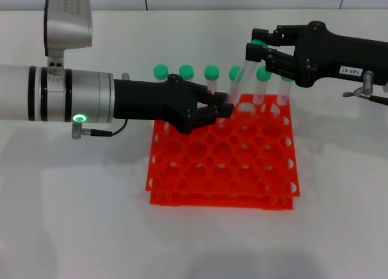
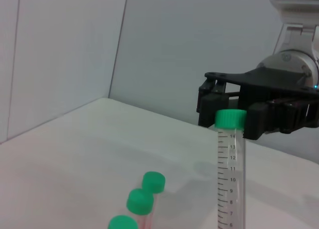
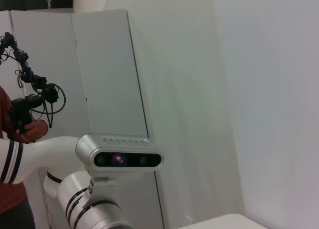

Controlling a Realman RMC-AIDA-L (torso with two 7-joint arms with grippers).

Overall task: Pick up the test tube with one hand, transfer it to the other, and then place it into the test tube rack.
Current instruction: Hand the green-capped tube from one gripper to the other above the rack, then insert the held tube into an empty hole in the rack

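Observation:
The test tube [image 1: 245, 70] [image 2: 230, 169] leans over the far side of the orange-red test tube rack [image 1: 218, 170], its green cap uppermost. My left gripper [image 1: 223, 106], on the wrist with the green ring light, is shut on the tube's lower end just above the rack. My right gripper [image 1: 259, 48] [image 2: 232, 114], the one with the white label, reaches in from the right, and its jaws sit snug on either side of the green cap. The right wrist view shows none of these things.
Several other green-capped tubes [image 1: 186, 71] [image 2: 140, 200] stand in the rack's far row, right under and beside both grippers. White table [image 1: 73, 218] surrounds the rack. A person stands in the background of the right wrist view.

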